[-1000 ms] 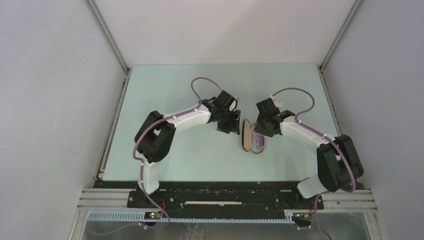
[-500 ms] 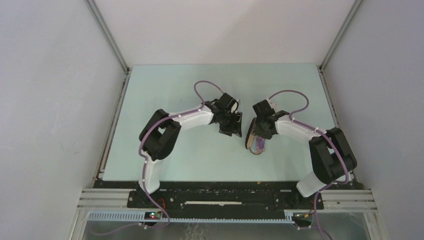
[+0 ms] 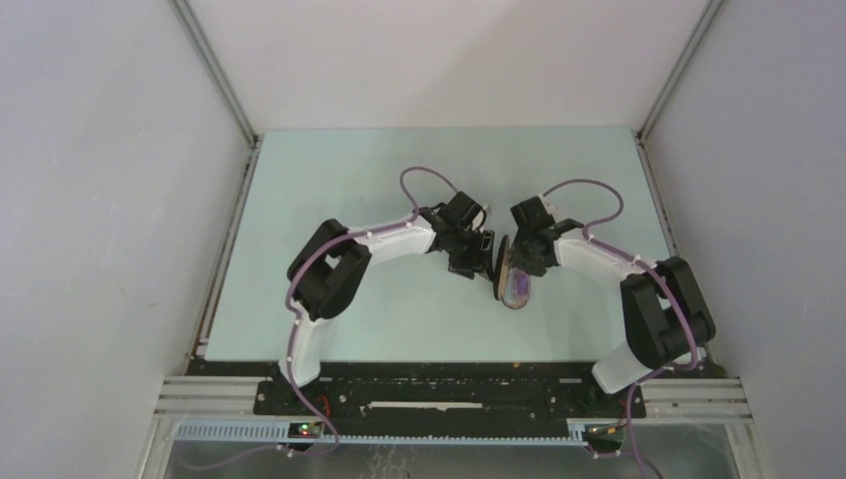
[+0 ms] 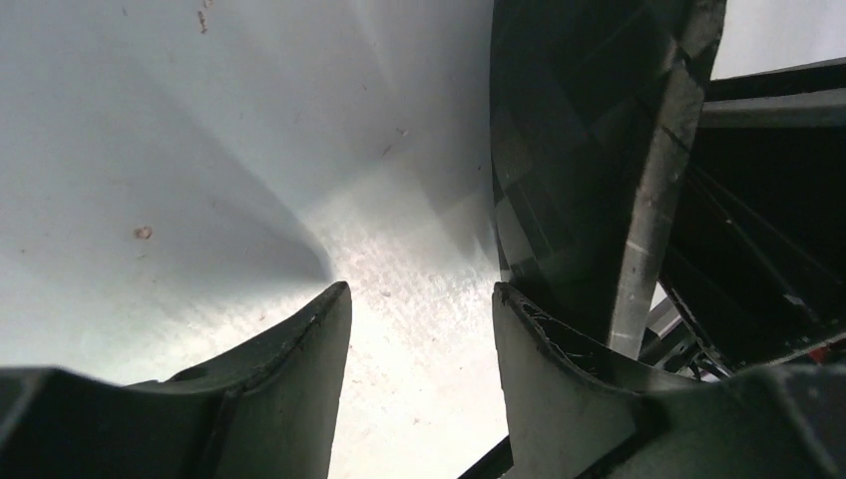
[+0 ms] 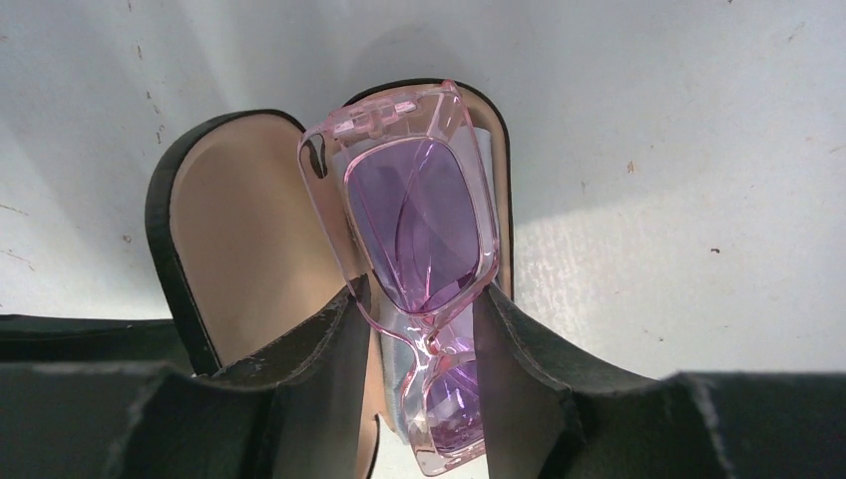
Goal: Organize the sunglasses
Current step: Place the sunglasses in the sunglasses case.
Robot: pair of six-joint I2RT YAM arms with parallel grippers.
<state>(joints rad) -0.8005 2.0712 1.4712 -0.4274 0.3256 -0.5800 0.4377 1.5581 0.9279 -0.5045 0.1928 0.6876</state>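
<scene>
Sunglasses [image 5: 419,225] sit in the open case [image 5: 239,220]. Our right gripper [image 5: 417,329] pinches them at the bridge. The left gripper [image 4: 419,309] is spread, against the lid [image 4: 589,150]. The frame looks light, slick and brittle, so we hold the bridge, never the lenses.

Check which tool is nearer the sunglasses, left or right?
Right. The right tool grips the sunglasses over the open case. The left tool is open, outside the case's raised lid, apart from them.
</scene>
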